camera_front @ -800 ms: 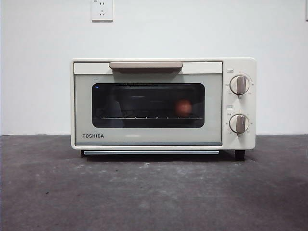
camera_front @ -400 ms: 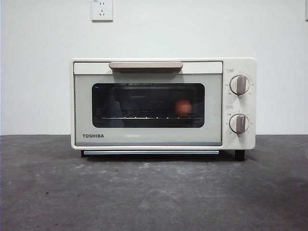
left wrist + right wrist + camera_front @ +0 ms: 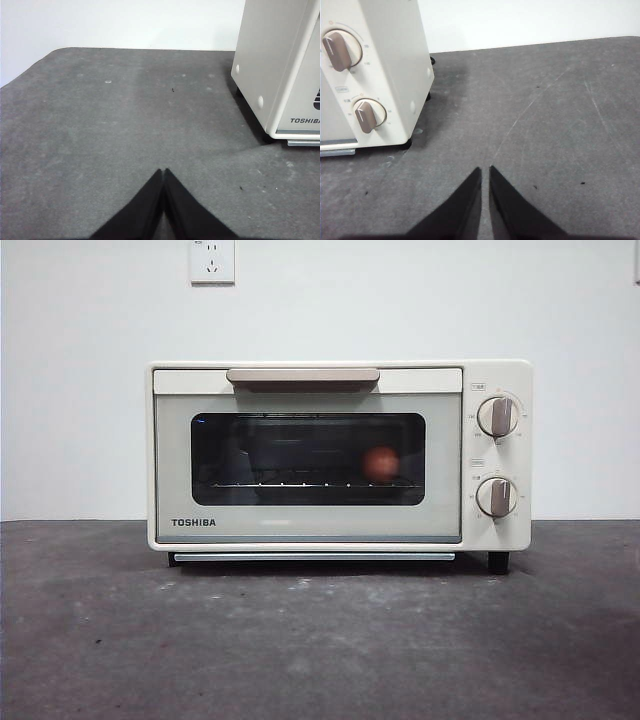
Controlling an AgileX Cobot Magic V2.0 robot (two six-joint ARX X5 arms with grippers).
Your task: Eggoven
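The cream TOSHIBA toaster oven (image 3: 340,455) stands on the dark grey table, its door shut. The reddish-brown egg (image 3: 381,464) sits on the rack inside, seen through the dark glass at the right. The beige handle (image 3: 303,375) runs along the door's top and two knobs (image 3: 497,417) are at the right. My left gripper (image 3: 163,172) is shut and empty, held over the table beside the oven's left side (image 3: 272,65). My right gripper (image 3: 485,171) is shut and empty, held over the table beside the oven's knob side (image 3: 370,75). Neither gripper shows in the front view.
A white wall with a socket (image 3: 212,260) stands behind the oven. The grey table (image 3: 320,640) stretches in front of the oven, and its rounded far corner (image 3: 60,50) shows in the left wrist view.
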